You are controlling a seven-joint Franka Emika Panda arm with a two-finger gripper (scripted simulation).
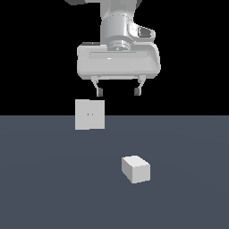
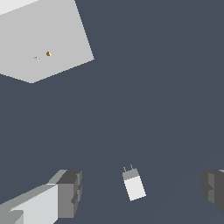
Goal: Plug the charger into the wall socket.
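Observation:
The charger (image 1: 135,169) is a small white-grey block lying on the dark floor, toward the exterior view's right and nearer the camera than the plate. In the wrist view the charger (image 2: 134,184) shows two thin prongs at one end. The wall socket (image 1: 90,114) is a flat light-grey square plate standing upright, with two tiny dots at its centre; the wrist view shows the wall socket (image 2: 41,41) large in one corner. My gripper (image 1: 118,91) hangs high above the floor, open and empty, well above the charger. Both fingers (image 2: 68,192) frame the charger in the wrist view.
A flat dark grey-blue floor (image 1: 53,188) spreads under everything, with black background behind. No other objects show.

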